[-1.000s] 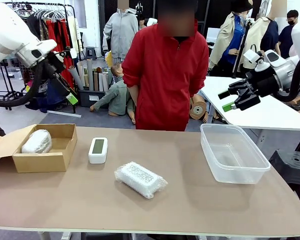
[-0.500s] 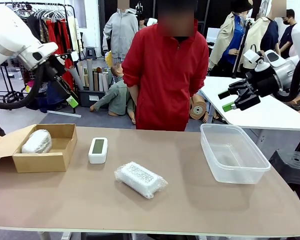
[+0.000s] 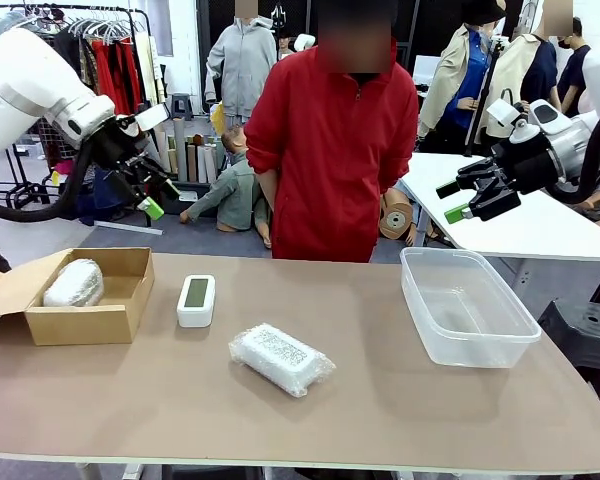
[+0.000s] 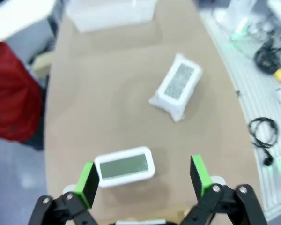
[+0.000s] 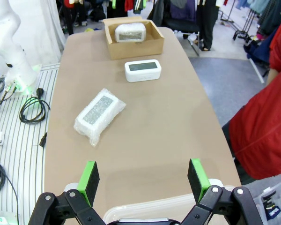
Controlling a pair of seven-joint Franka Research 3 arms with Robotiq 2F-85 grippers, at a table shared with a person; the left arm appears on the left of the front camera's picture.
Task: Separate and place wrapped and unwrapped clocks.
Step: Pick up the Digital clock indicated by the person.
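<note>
1. My left gripper point(image 3: 158, 196) and right gripper point(image 3: 452, 200) hang wide, empty.
2. Just beside the cardboard box point(image 3: 90, 325): bare clock point(image 3: 196, 299). Inside it: wrapped clock point(image 3: 74, 283). Farther off: second wrapped clock point(image 3: 281, 358).
3. Bare clock, probably light and rigid: I'd pinch its long sides.

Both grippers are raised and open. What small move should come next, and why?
Probably lower the left gripper toward the bare clock: in its wrist view the open fingers frame that clock, which lies free on the table, apart from the box and the nearer wrapped clock.
</note>
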